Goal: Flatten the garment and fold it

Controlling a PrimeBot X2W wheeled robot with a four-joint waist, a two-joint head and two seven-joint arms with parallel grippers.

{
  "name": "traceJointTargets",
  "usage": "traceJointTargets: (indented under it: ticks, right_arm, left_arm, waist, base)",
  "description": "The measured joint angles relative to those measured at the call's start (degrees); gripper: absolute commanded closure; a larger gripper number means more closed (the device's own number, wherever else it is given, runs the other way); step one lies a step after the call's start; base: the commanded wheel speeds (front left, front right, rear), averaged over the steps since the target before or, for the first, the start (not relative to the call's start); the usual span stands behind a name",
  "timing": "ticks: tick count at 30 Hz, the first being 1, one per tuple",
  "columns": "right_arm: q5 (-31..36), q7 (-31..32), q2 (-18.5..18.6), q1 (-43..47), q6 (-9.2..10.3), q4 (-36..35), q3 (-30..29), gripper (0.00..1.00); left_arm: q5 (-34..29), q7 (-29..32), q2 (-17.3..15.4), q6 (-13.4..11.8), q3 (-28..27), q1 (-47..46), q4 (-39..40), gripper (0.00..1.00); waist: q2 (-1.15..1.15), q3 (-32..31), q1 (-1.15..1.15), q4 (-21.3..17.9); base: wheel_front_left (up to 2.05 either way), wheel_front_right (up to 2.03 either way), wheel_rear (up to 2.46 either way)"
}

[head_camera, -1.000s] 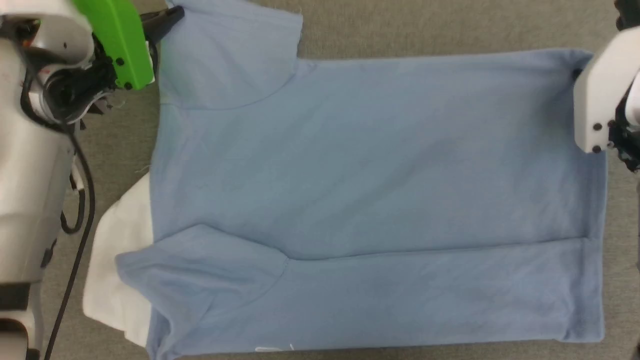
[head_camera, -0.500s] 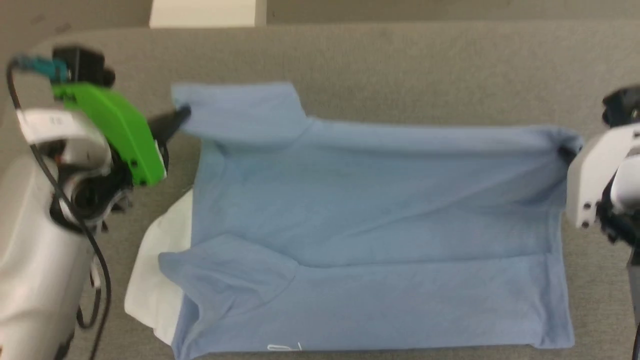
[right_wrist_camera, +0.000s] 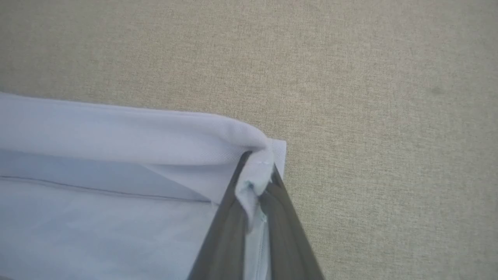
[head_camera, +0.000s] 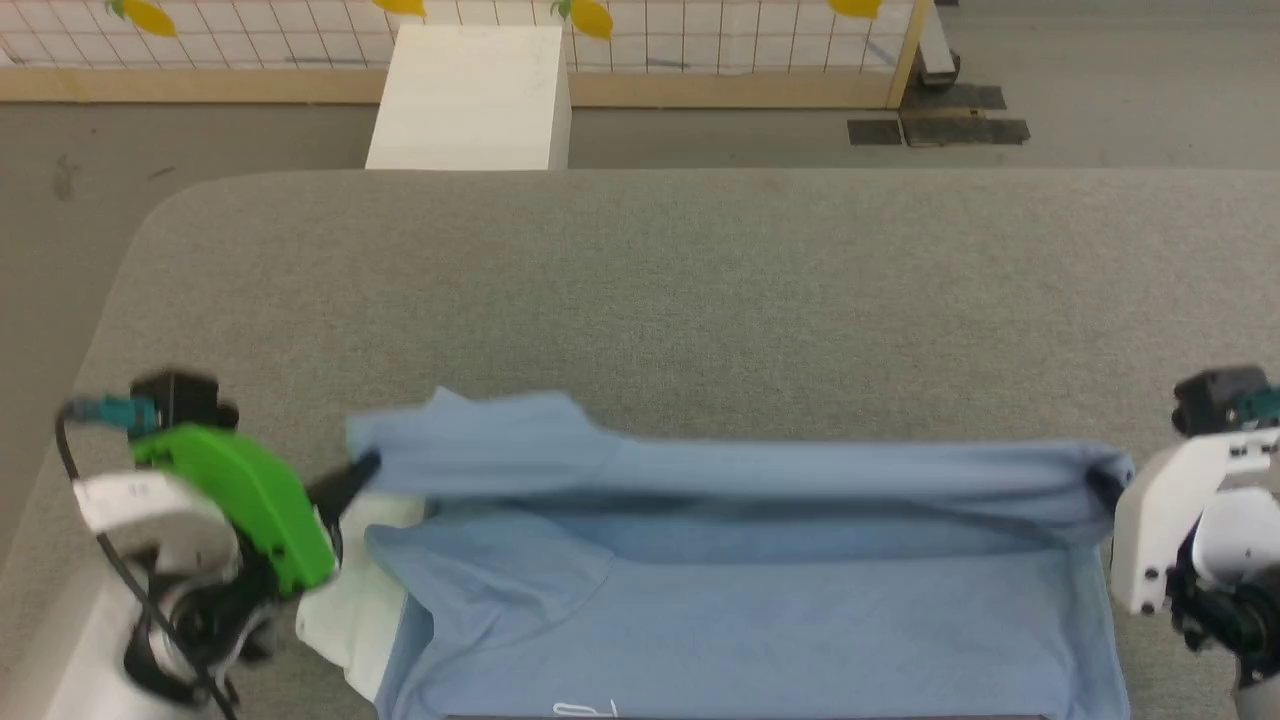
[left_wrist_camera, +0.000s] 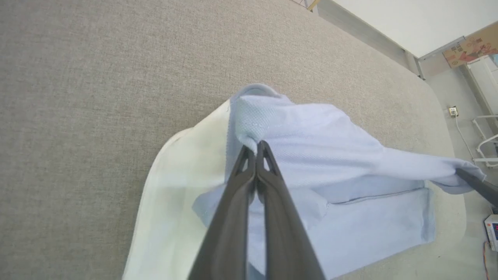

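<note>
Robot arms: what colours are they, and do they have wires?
On the left there is a bright green plastic cover, a pale grey forearm, a black cable, a teal plug and a white label. On the right there is a white cover. The left gripper and right gripper each have two long dark grey fingers.

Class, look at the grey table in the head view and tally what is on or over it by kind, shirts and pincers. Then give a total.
Shirt: 1
Pincers: 2 (left pincer, right pincer)
Total: 3
</note>
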State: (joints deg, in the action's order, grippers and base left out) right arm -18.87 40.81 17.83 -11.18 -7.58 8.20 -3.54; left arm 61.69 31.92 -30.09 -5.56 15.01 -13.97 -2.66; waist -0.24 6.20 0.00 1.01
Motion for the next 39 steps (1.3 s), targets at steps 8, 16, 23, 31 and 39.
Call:
traceJointTargets:
  ticks: [8,16,23,31,39]
  right_arm:
    - [-0.9,-0.5,-1.0,5.8,0.0,1.3,-0.3,1.0]
    - [0.1,0.0,-2.4,7.8,0.0,3.7,0.8,1.0]
    - [0.7,0.0,-3.6,7.7,0.0,4.8,-0.3,0.0]
    - [-4.2,5.7,-0.2,9.3,0.0,-4.5,-3.9,0.0]
    - [-5.5,8.4,1.5,9.5,0.01,-10.7,-10.1,0.0]
  left_arm:
    - [1.8,-0.9,1.2,-1.7,-0.4,8.9,-0.8,1.0]
    - [3.0,1.4,3.0,-2.3,1.9,9.6,-8.8,1.0]
    - [2.8,2.3,3.0,-2.2,2.6,8.1,-11.5,0.0]
    - [1.2,4.2,-2.4,-5.7,0.7,7.6,-3.6,0.0]
    - [-2.8,-13.2,-2.3,-1.7,-7.2,4.5,5.1,0.0]
  waist:
    - [0.0,-0.6,0.0,0.0]
    - [0.0,-0.2,0.0,-0.1]
    - [0.0,-0.8,0.0,-0.4]
    - [0.0,-5.3,0.0,-0.6]
    - [0.0,-6.5,0.0,-1.0]
  base:
    - [0.0,0.0,0.0]
    - [0.0,0.0,0.0]
    - [0.0,0.0,0.0]
    - [0.0,0.0,0.0]
    - [0.0,0.0,0.0]
